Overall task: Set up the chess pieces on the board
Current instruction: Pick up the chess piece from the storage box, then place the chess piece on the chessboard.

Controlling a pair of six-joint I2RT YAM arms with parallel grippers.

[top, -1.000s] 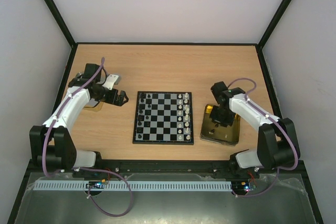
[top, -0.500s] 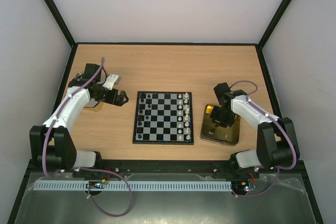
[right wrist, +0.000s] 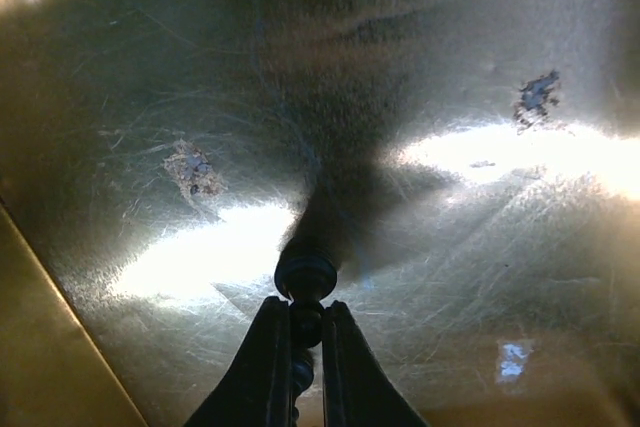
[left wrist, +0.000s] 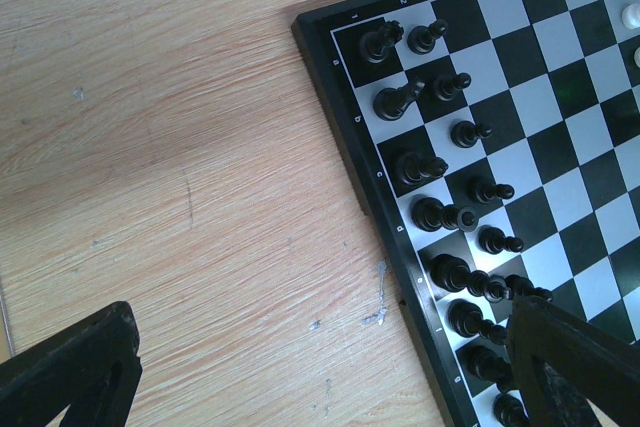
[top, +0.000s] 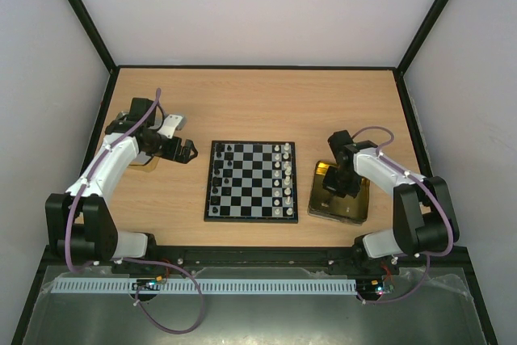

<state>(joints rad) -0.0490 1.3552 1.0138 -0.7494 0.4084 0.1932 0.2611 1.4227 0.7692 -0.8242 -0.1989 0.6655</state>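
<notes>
While the left gripper (top: 182, 136) is held over the wooden table (top: 258, 98) to the left of the board (top: 251, 181), its fingers (left wrist: 70, 377) are spread wide and nothing is gripped between them. In the left wrist view, wood grain is seen between the two fingers, and the board's left edge runs slantwise across the right half of the picture.

The board is laid flat near the middle of the table, between the two arms. The black pieces (top: 222, 177) are lined up in two files along the board's left side, and most of them are seen upright in the left wrist view (left wrist: 440, 162). The white pieces (top: 283, 179) are gathered along the board's right side. The squares in the middle of the board are left bare.

Just right of the board, and apart from it, a gold tin (top: 357, 209) is set on the table. The right gripper (top: 338, 183) is lowered into this tin. In the right wrist view its fingers (right wrist: 262, 347) are pressed together on a small dark piece (right wrist: 305, 275), which is pinched by its lower part, with its rounded end showing just beyond the fingertips, against the tin's scratched, shiny floor (right wrist: 450, 67).
</notes>
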